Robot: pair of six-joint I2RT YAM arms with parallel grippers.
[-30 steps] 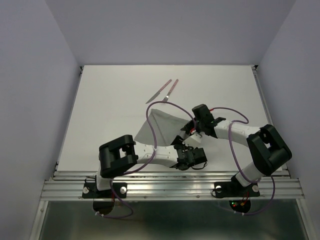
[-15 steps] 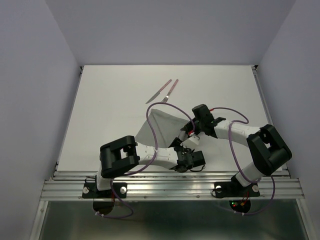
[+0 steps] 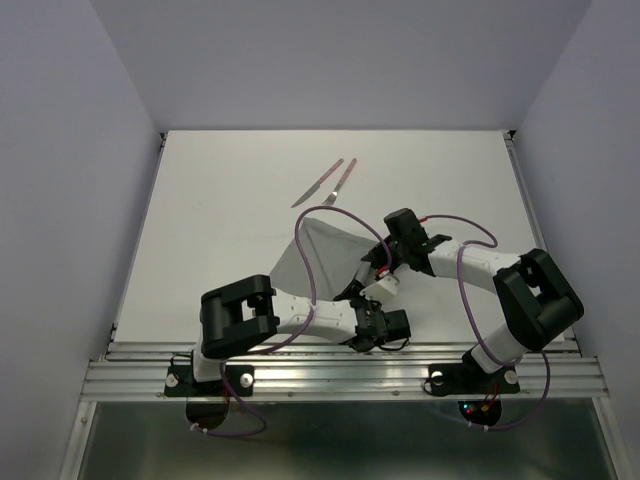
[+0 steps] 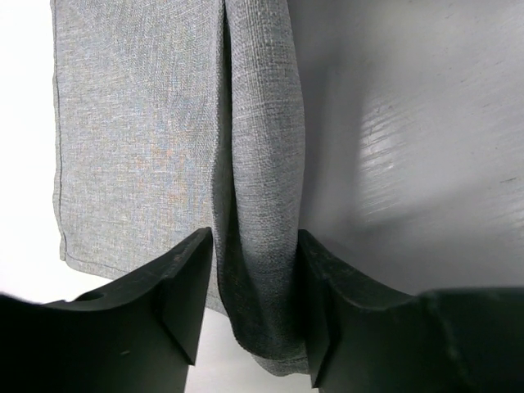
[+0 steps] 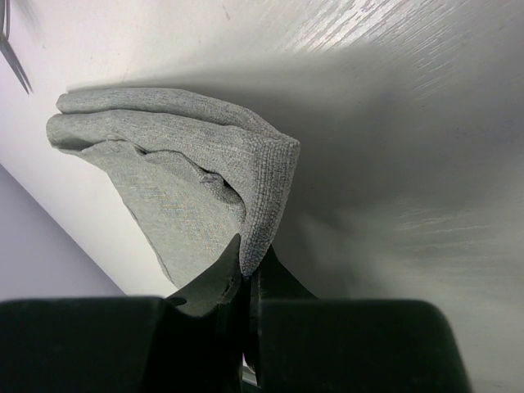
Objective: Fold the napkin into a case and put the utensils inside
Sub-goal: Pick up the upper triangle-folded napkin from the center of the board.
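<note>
The grey napkin (image 3: 320,248) lies partly folded in the middle of the table. My left gripper (image 3: 362,300) is at its near edge. In the left wrist view the jaws (image 4: 254,237) stand close on both sides of a raised fold of the napkin (image 4: 262,164). My right gripper (image 3: 373,272) is at the napkin's right edge. In the right wrist view it (image 5: 250,258) is shut on a folded corner of the napkin (image 5: 180,155). The knife (image 3: 317,183) and fork (image 3: 342,178), with pinkish-red handles, lie side by side beyond the napkin, untouched.
The white table (image 3: 220,200) is walled at the back and both sides. A metal rail (image 3: 340,370) runs along the near edge by the arm bases. Purple cables loop over the napkin and by the right arm (image 3: 470,240).
My left wrist has drawn back a little toward the near edge of the table. The right gripper has barely moved. The utensils have not moved.
</note>
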